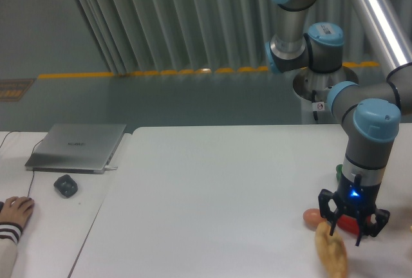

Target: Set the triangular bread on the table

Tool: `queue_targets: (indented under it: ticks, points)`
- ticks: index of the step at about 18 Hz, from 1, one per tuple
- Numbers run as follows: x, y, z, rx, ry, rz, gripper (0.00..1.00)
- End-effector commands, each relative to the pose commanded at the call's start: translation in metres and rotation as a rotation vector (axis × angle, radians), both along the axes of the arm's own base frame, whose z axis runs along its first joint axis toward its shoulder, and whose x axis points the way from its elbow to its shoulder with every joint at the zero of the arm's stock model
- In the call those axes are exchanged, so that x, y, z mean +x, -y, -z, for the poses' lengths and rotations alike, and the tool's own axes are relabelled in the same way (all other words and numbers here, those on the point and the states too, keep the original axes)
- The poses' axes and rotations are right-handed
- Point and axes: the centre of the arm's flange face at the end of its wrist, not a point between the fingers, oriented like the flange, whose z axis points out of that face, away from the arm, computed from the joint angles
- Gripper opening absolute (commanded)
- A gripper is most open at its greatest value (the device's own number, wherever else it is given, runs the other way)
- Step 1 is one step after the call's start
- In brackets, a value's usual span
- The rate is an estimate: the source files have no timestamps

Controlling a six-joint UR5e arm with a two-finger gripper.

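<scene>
Behind, a grey-green floor (161, 101) with a dashed yellow line (154, 72) runs under a ribbed metal wall (167, 20). Filling the foreground, the table (212, 201) is a plain white top with a rounded far-left corner. Left of it, a narrower white desk (45, 226) carries a closed grey laptop (77, 147) at its far edge, a dark mouse (65, 185) nearer, and a person's hand (17, 210) in a striped cuff at its left edge. Over the table's right edge the UR5e arm (370, 136) hangs down with a blue light at its wrist. Its gripper (346, 233) has the jaws apart, fingers pointing down. Just below, the triangular bread (331, 252) lies at the near-right edge; whether a fingertip touches it cannot be told. Beside it sit a red pepper (347, 223), largely hidden, and a small tan egg (312, 217).
</scene>
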Motion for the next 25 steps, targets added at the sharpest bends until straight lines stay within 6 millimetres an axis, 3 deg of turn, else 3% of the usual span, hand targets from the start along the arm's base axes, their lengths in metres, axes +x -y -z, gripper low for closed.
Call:
queue_targets:
  ticks: [5, 9, 13, 18, 25]
  points:
    - [-0.001, 0.0, 0.001, -0.008, -0.002, -0.004, 1.0]
    - [-0.019, 0.02, -0.006, -0.099, -0.106, 0.004, 1.0]
    - [-0.034, 0.046, -0.014, -0.179, -0.197, 0.21, 1.0]
    - [-0.035, 0.074, -0.025, -0.221, -0.234, 0.486, 1.0]
    - [-0.033, 0.103, -0.038, -0.262, -0.203, 0.601, 1.0]
